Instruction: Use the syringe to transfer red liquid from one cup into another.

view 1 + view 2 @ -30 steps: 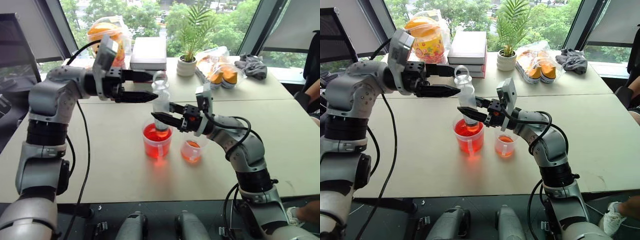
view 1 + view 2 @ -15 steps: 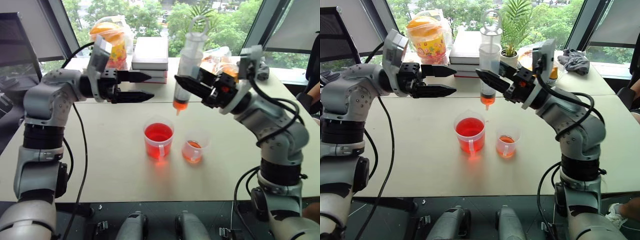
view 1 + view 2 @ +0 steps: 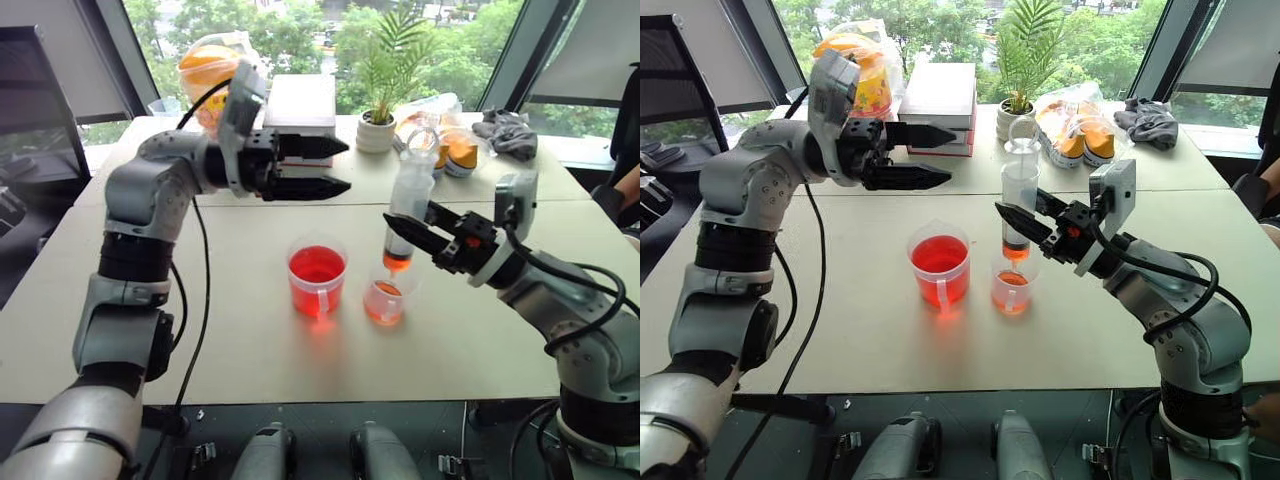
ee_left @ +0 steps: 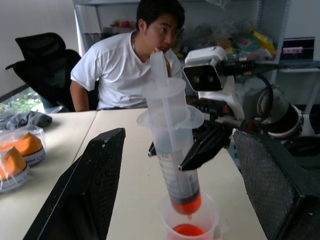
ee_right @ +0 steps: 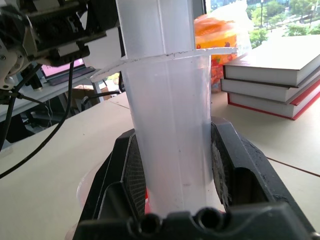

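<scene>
**Syringe poised over the smaller cup**

Head view: the syringe (image 3: 405, 215) is clamped upright by the right gripper (image 3: 432, 236), its tip above the smaller cup (image 3: 385, 298); the handled cup (image 3: 316, 277) stands just beside, so drift should be avoided.

Left wrist view: the left gripper (image 4: 180, 185) is held open; the plunger (image 4: 161, 67) is best pressed slowly.

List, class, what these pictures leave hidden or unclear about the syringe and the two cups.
- Syringe tip: head views, small cup rim blurs whether it dips inside.
- Syringe's lower end: right wrist view, right gripper covers it.
- Small cup base: left wrist view, cut off by the edge.
- Big cup level: left wrist view, out of frame.
</scene>
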Robot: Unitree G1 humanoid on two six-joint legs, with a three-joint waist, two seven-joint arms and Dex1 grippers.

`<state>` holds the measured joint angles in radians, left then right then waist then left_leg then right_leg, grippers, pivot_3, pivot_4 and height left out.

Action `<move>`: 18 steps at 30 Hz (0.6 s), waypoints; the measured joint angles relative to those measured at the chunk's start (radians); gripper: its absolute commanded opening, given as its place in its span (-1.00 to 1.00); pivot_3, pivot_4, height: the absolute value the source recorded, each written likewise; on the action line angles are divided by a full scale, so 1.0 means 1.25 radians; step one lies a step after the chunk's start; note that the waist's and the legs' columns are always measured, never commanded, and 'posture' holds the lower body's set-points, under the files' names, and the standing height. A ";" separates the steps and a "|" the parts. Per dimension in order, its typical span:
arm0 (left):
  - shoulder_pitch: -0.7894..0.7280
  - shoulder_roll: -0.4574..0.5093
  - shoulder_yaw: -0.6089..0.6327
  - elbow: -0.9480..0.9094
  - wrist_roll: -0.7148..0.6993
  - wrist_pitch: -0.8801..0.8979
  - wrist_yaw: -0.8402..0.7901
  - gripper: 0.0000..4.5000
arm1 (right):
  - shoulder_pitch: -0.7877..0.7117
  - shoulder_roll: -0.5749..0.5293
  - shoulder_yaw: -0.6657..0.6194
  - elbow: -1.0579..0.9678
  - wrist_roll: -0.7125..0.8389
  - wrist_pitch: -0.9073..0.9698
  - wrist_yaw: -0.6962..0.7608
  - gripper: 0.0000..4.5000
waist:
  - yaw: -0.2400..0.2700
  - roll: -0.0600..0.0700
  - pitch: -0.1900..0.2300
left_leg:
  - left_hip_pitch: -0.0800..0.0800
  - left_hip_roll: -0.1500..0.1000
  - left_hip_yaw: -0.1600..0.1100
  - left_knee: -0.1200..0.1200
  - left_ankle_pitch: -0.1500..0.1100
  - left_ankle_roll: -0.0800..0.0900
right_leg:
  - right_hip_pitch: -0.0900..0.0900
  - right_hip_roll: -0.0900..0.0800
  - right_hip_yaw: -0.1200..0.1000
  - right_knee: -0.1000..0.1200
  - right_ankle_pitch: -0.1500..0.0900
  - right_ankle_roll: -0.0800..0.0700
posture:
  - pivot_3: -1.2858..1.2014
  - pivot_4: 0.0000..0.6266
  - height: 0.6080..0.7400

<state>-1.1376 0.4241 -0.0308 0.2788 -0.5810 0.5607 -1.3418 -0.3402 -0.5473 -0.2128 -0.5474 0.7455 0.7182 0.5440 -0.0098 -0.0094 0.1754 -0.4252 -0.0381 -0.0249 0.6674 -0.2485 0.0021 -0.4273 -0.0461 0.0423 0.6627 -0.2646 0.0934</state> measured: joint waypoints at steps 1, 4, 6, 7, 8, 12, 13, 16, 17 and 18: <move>-0.016 -0.014 -0.002 0.013 0.001 -0.003 0.000 0.56 | 0.004 0.000 0.003 0.000 -0.003 -0.005 -0.001 -0.38 | 0.000 0.000 0.000 | 0.000 0.000 0.000 0.000 0.000 0.000 | 0.000 0.000 0.000 0.000 0.000 0.000 | 0.03 -0.52 1.00; -0.054 -0.053 -0.004 0.039 0.002 -0.010 0.001 0.56 | 0.016 0.000 0.007 -0.001 -0.009 -0.012 -0.007 -0.38 | -0.002 0.000 0.000 | 0.000 0.000 0.000 0.000 0.000 0.000 | 0.000 0.000 0.000 0.000 0.000 0.000 | 0.03 -0.52 1.00; -0.068 -0.078 -0.005 0.060 0.003 -0.019 0.006 0.56 | 0.019 0.000 0.007 -0.001 -0.011 -0.017 -0.008 -0.38 | -0.004 0.000 0.000 | 0.000 0.000 0.000 0.000 0.000 0.000 | 0.000 0.001 0.000 0.000 0.000 0.000 | 0.03 -0.52 1.00; -0.072 -0.090 -0.006 0.067 0.004 -0.023 0.006 0.56 | 0.021 0.000 0.008 -0.002 -0.012 -0.019 -0.009 -0.38 | -0.004 0.000 0.000 | 0.000 0.000 0.000 0.000 0.000 0.000 | 0.000 0.001 0.000 0.000 0.000 0.000 | 0.03 -0.52 1.00; -0.075 -0.099 -0.011 0.076 0.005 -0.026 0.006 0.56 | 0.023 0.000 0.009 -0.003 -0.012 -0.021 -0.010 -0.38 | -0.004 0.000 0.000 | 0.001 0.000 0.000 0.000 0.000 0.000 | 0.000 0.001 0.000 0.000 0.000 0.000 | 0.03 -0.52 1.00; -0.078 -0.133 -0.022 0.124 0.027 -0.044 0.011 0.56 | 0.030 0.000 0.011 -0.016 -0.012 -0.022 -0.018 -0.38 | -0.002 0.000 0.000 | 0.000 0.000 0.000 0.000 0.000 0.000 | 0.000 0.001 0.000 0.000 0.000 0.000 | 0.03 -0.52 1.00; -0.078 -0.139 -0.026 0.131 0.031 -0.049 0.011 0.56 | 0.031 0.000 0.012 -0.016 -0.012 -0.023 -0.019 -0.38 | -0.002 0.000 0.000 | 0.000 0.000 0.000 0.000 0.000 0.000 | 0.000 0.001 0.000 0.000 0.000 0.000 | 0.03 -0.52 1.00; -0.097 -0.159 -0.028 0.165 0.043 -0.059 0.010 -0.01 | 0.032 -0.001 0.014 -0.017 -0.012 -0.023 -0.023 -0.38 | -0.001 0.000 0.000 | 0.000 0.000 0.000 0.000 0.000 0.000 | 0.000 0.001 0.000 0.000 0.000 0.000 | 0.03 -0.52 1.00; -0.103 -0.160 -0.028 0.170 0.047 -0.060 0.010 -0.28 | 0.032 -0.001 0.015 -0.018 -0.012 -0.023 -0.024 -0.38 | -0.002 0.000 0.000 | 0.000 0.000 0.000 0.000 0.000 0.000 | 0.000 0.001 0.000 0.000 0.000 0.000 | 0.03 -0.52 1.00; -0.105 -0.160 -0.028 0.170 0.049 -0.061 0.008 -0.44 | 0.032 -0.002 0.015 -0.018 -0.012 -0.023 -0.025 -0.38 | -0.002 0.000 0.000 | 0.000 0.000 0.000 0.000 0.000 0.000 | 0.000 0.001 0.000 0.000 0.000 0.000 | 0.03 -0.52 1.00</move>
<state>-1.2687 0.2246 -0.0657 0.4917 -0.5197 0.4842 -1.3324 -0.3004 -0.5497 -0.1945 -0.5703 0.7306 0.6901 0.5132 -0.0119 -0.0096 0.1755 -0.4247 -0.0378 -0.0247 0.6669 -0.2486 0.0022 -0.4274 -0.0450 0.0425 0.6627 -0.2647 0.0936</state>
